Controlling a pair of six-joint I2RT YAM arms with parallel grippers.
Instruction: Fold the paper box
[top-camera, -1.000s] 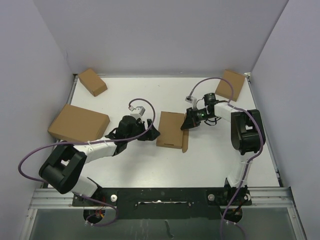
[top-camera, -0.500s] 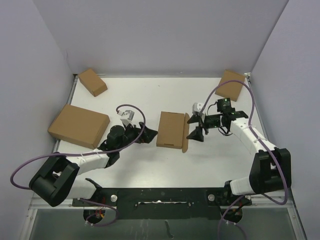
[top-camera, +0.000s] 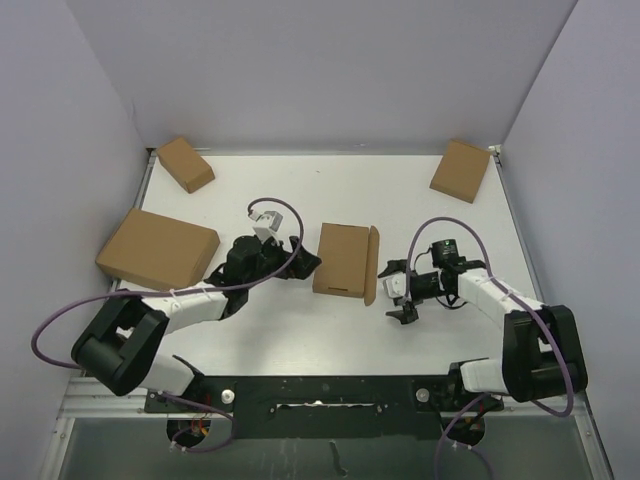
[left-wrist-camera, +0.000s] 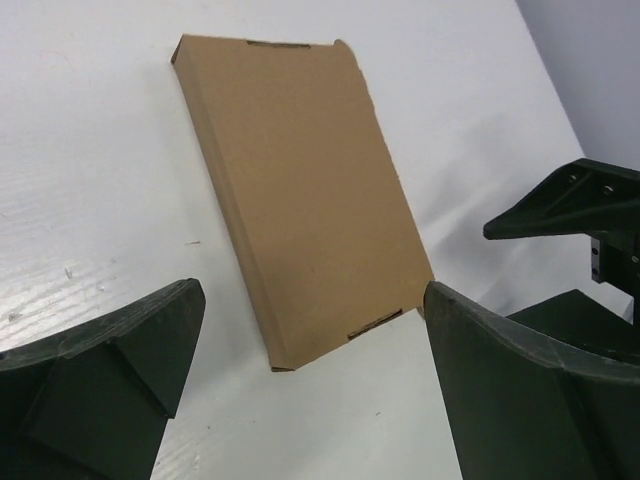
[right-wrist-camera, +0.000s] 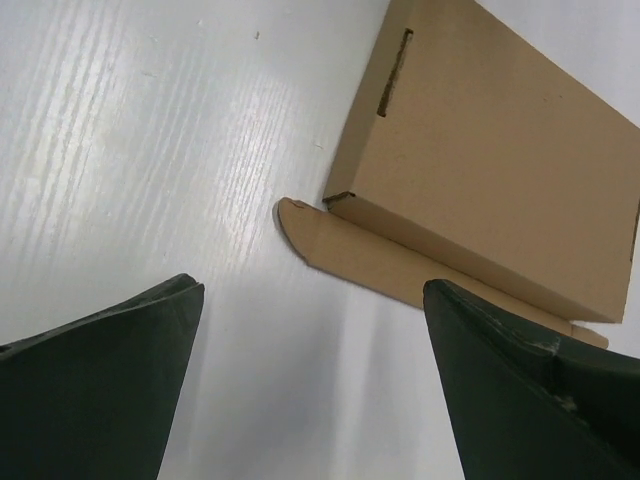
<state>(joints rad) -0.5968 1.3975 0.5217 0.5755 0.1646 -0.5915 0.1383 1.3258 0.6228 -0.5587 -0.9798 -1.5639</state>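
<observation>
The paper box (top-camera: 342, 260) lies closed and flat in the middle of the worktop (top-camera: 300, 320), long sides running from the far edge toward the near one. One side flap (top-camera: 372, 265) stands loose along its right edge, not tucked in. It looks like thin corrugated card: light, stiff across the panels, willing to bend only at the creases, and likely to skid on this smooth white top if pushed from one side alone. Best hold, I'd say, is a pinch on that free flap near its middle, with the other arm pinning the lid from the left.

Left gripper (top-camera: 305, 262) sits just beside the box's left edge, jaws spread wide, nothing in them. Right gripper (top-camera: 398, 292) hangs off the near-right corner of the box, apart from it, jaws also released and empty.

And here's the change: a second ago the right gripper was clenched right up against the box's right edge. It has now let go and pulled back toward the near edge. The left one has barely moved, only opened wider. The box itself lies where it lay.

Three other cardboard boxes (top-camera: 157, 250) wait by the left edge and both far corners.
</observation>
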